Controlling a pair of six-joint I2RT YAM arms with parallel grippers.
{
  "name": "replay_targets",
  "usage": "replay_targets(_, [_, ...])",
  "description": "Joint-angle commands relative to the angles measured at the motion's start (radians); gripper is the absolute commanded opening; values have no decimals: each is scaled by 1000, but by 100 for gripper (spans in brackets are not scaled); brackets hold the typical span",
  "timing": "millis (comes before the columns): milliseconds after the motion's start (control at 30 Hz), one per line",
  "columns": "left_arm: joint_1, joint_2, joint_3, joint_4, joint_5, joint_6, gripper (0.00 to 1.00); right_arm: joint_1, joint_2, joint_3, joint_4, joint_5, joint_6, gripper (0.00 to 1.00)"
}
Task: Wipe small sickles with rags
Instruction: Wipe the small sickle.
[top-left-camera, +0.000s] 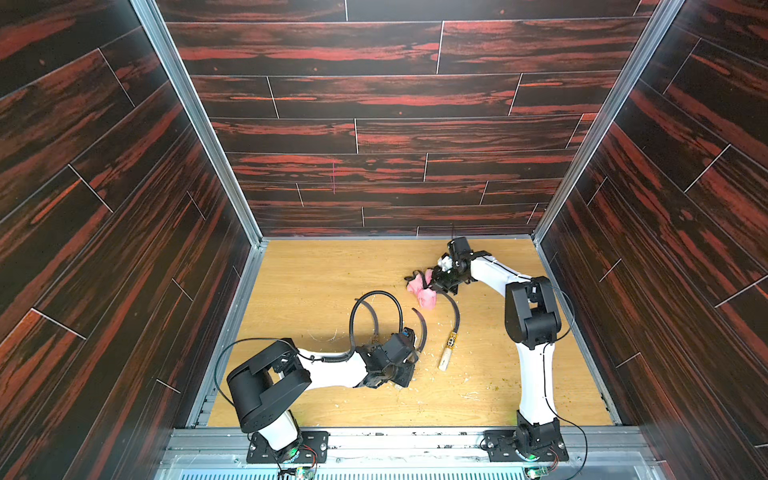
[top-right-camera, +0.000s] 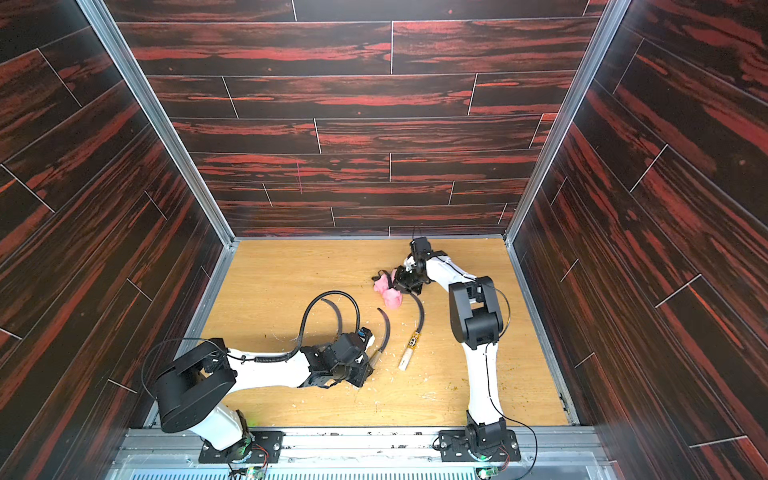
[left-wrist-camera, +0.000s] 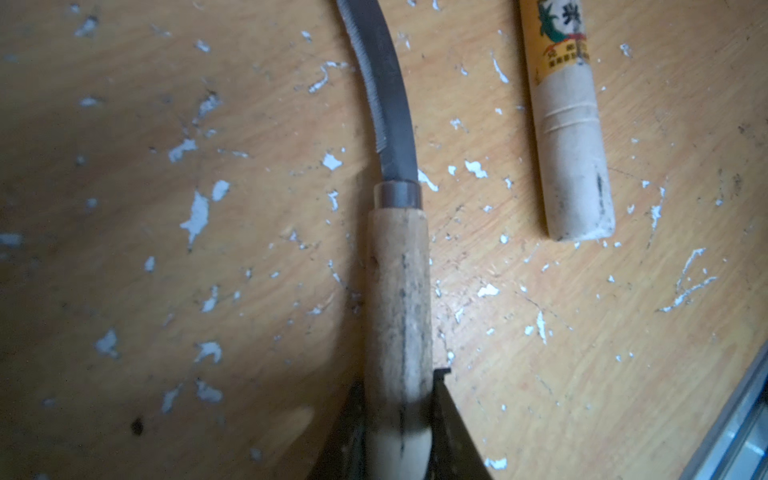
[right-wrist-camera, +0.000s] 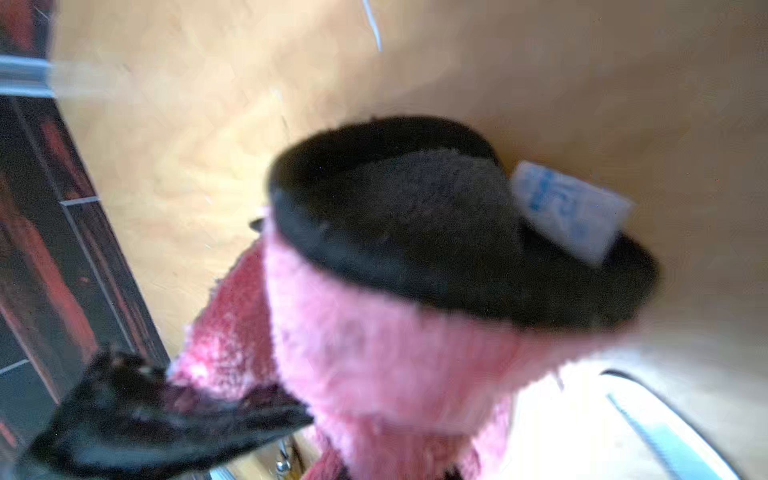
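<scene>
The rag (top-left-camera: 424, 293) is fluffy pink with a black border and a white tag (right-wrist-camera: 569, 212) printed blue. One sickle (left-wrist-camera: 397, 270) has a dark grey blade and a pale, speckled wooden handle. A second sickle (left-wrist-camera: 571, 158) is off-white under a yellow label (left-wrist-camera: 561, 41). The table (top-left-camera: 311, 282) is tan woodgrain flecked white. The walls (top-left-camera: 374, 104) are black streaked red.

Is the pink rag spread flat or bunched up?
Bunched up. In both top views the pink rag is a crumpled lump at the right gripper; the right wrist view shows it folded over itself.
</scene>
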Motion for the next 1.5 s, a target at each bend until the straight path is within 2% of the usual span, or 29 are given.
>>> replay_targets(0, [-7, -4, -17, -68, 18, 6, 0, -7, 9, 11, 15, -30, -12, 0])
replay_targets(167, [-6, 21, 13, -92, -22, -2, 0, 0, -146, -98, -2, -34, -45, 0])
replay_targets(333, [-6, 37, 42, -93, -59, -25, 0, 45, -395, -357, 10, -3, -44, 0])
replay_targets(433, [-6, 41, 51, -84, -66, -39, 0, 87, -510, -490, 30, 16, -14, 0])
replay_targets(567, [-6, 49, 58, -76, -59, -45, 0, 138, -578, -610, 81, 3, 45, 0])
replay_targets(733, [-5, 39, 55, -75, -57, -47, 0, 171, -526, -697, 195, -21, 113, 0])
replay_targets(933, [-5, 26, 38, -70, -55, -50, 0, 171, -386, -746, 306, -48, 145, 0])
replay_targets(1133, [-6, 23, 18, -61, -45, -54, 0, 134, -264, -616, 289, -40, 122, 0])
replay_targets(1467, [-6, 31, -8, -46, -31, -62, 0, 12, -88, -270, 124, -46, 20, 0])
